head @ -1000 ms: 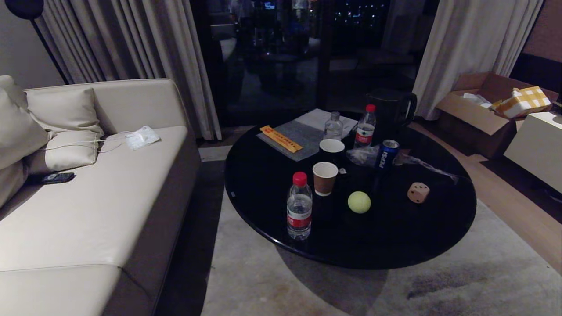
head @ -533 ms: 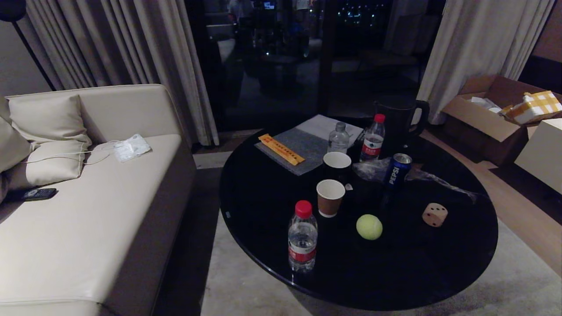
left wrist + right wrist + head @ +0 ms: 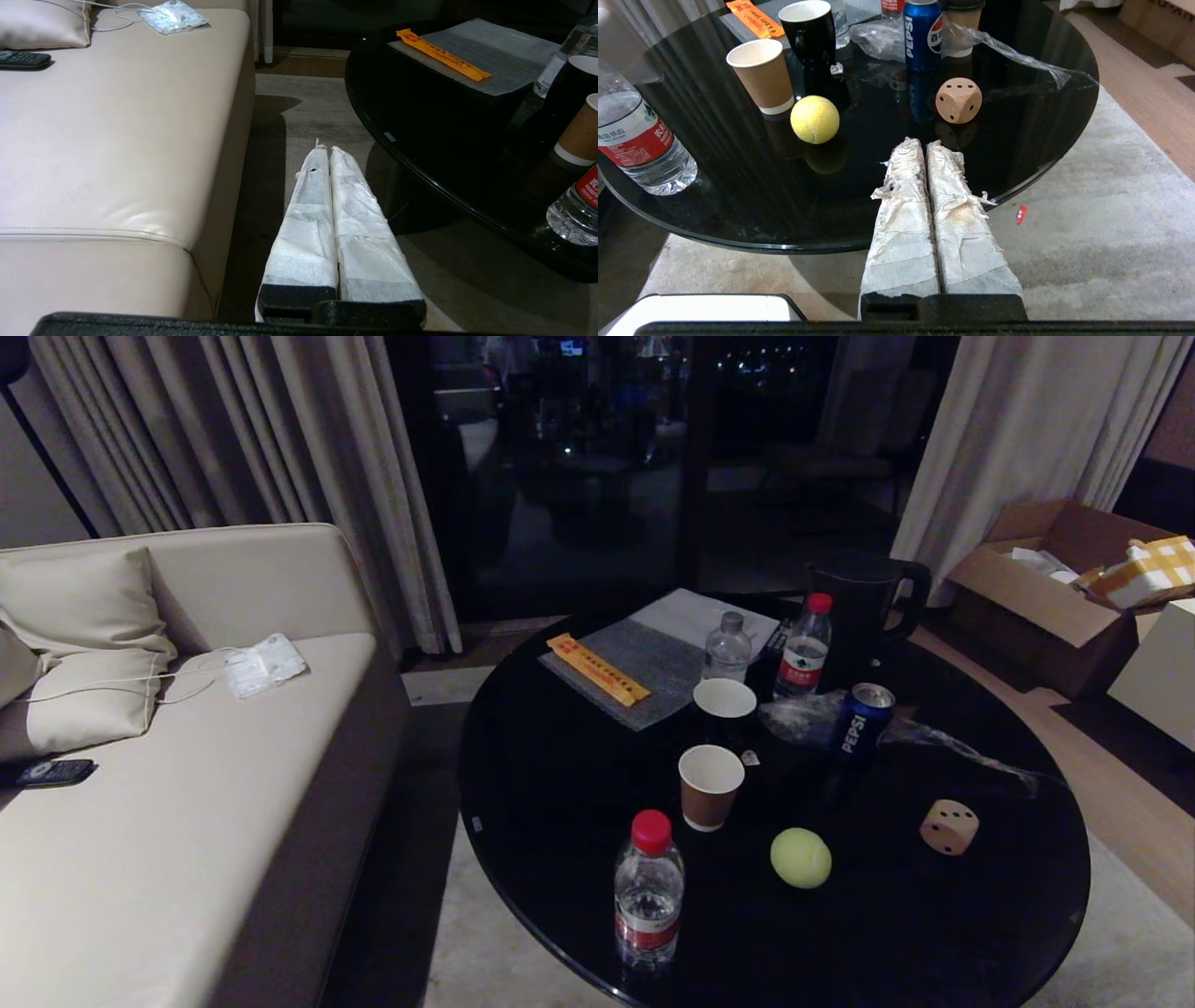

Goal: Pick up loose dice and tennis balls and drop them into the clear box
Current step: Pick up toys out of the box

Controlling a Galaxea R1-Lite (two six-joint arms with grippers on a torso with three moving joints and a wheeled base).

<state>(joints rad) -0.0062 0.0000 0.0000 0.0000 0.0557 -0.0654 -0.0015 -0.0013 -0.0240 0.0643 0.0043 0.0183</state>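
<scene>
A tan wood die (image 3: 949, 827) (image 3: 958, 100) and a yellow-green tennis ball (image 3: 800, 858) (image 3: 815, 119) lie on the near part of a round black glass table (image 3: 560, 803). My right gripper (image 3: 926, 143) is shut and empty; its white-wrapped fingers point over the table's near rim toward the die, well above the table top. My left gripper (image 3: 326, 149) is shut and empty, high over the carpet between the sofa (image 3: 117, 140) and the table (image 3: 420, 126). Neither arm shows in the head view. The clear box is out of view.
On the table stand a red-capped water bottle (image 3: 648, 894), a brown paper cup (image 3: 709, 786), a black mug (image 3: 725, 707), a Pepsi can (image 3: 861, 721), crumpled clear plastic (image 3: 962, 747), two more bottles, a dark kettle (image 3: 864, 607) and a grey mat with an orange strip (image 3: 597, 669). Cardboard boxes (image 3: 1055, 588) stand at the right.
The whole head view has shifted: the table and its things now sit larger and lower in the picture, and the sofa has slid left. The camera has moved closer; nothing on the table moved.
</scene>
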